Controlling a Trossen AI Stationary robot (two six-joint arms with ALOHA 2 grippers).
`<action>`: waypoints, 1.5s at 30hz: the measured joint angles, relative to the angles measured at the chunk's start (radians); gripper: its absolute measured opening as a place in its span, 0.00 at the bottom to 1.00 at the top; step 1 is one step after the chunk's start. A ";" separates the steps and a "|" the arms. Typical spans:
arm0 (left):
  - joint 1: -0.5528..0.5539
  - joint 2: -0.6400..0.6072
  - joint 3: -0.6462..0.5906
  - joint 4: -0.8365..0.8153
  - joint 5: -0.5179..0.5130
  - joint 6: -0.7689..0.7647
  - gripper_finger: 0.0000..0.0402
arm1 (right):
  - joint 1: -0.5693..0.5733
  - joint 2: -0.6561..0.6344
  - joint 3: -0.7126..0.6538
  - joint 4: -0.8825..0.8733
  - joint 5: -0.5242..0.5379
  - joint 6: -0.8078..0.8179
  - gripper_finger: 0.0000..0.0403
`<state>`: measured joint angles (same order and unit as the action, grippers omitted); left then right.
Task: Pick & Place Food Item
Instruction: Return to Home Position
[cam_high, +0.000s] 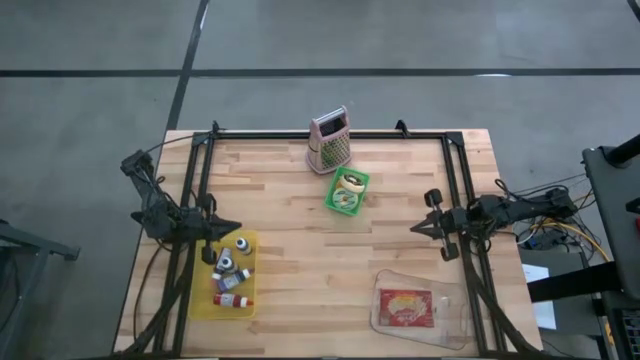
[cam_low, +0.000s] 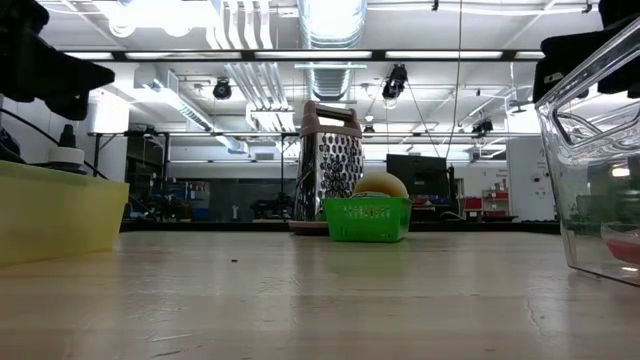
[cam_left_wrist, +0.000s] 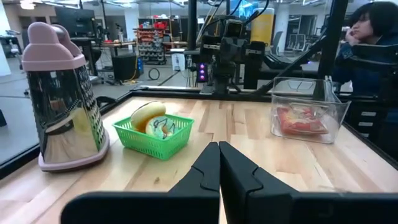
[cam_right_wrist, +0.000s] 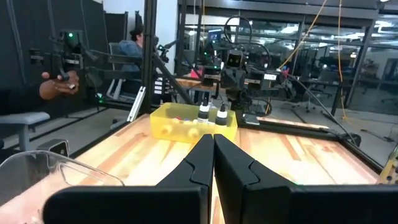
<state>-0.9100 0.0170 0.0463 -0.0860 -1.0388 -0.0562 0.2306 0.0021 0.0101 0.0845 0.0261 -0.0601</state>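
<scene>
A green basket (cam_high: 347, 190) holding a round pale food item (cam_left_wrist: 149, 116) stands on the wooden table, near its far middle; it also shows in the low view (cam_low: 367, 218). A clear container (cam_high: 415, 308) with a red food packet (cam_left_wrist: 300, 119) stands at the near right. My left gripper (cam_high: 232, 227) is shut and empty at the table's left, above the yellow tray's far end. My right gripper (cam_high: 418, 229) is shut and empty at the table's right. Both are apart from the basket.
A metal grater with a pink handle (cam_high: 329, 142) stands just behind the basket. A yellow tray (cam_high: 231, 274) with small bottles sits at the near left. A person (cam_left_wrist: 367, 37) sits beyond the table's right side. Bare wood lies in the middle of the table.
</scene>
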 joint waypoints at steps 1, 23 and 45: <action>0.000 0.000 0.000 0.000 -0.001 0.000 0.00 | 0.000 0.000 0.000 0.000 0.000 0.001 0.02; 0.000 0.001 0.000 0.001 0.029 0.091 0.00 | 0.000 0.008 0.000 -0.073 0.001 -0.011 0.02; 0.000 0.001 0.000 0.001 0.028 0.090 0.00 | 0.000 0.007 0.000 -0.072 0.001 -0.019 0.02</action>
<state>-0.9104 0.0177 0.0463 -0.0853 -1.0107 0.0341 0.2306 0.0094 0.0097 0.0120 0.0273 -0.0795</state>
